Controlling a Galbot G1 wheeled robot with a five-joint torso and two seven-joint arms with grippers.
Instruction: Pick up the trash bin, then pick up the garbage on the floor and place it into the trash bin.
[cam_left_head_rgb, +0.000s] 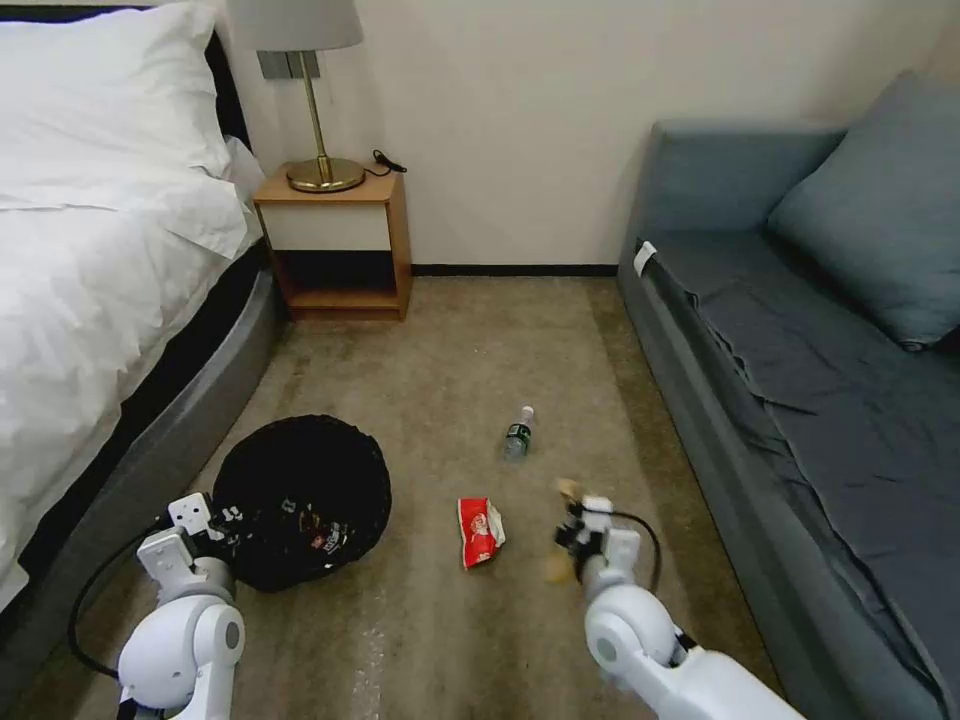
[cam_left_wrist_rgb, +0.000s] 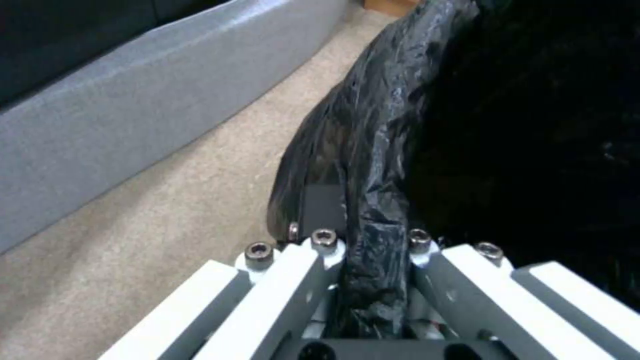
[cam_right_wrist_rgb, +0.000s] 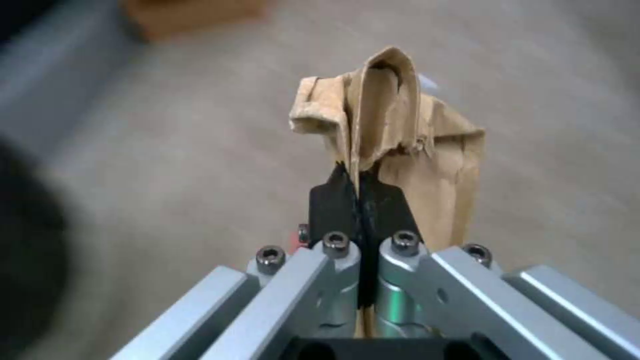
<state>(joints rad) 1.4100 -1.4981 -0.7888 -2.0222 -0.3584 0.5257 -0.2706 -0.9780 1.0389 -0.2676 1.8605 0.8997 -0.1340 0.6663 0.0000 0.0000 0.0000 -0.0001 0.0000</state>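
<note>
The trash bin, round and lined with a crinkled black bag, is at the lower left beside the bed, its opening facing up. My left gripper is shut on its near rim, pinching the bag. My right gripper is shut on a crumpled tan-brown paper, held above the carpet to the right of the bin. On the floor lie a red-and-white packet between the grippers and a small clear bottle farther ahead.
A bed with a grey frame runs along the left. A grey sofa lines the right. A wooden nightstand with a brass lamp stands at the far wall. Open carpet lies between them.
</note>
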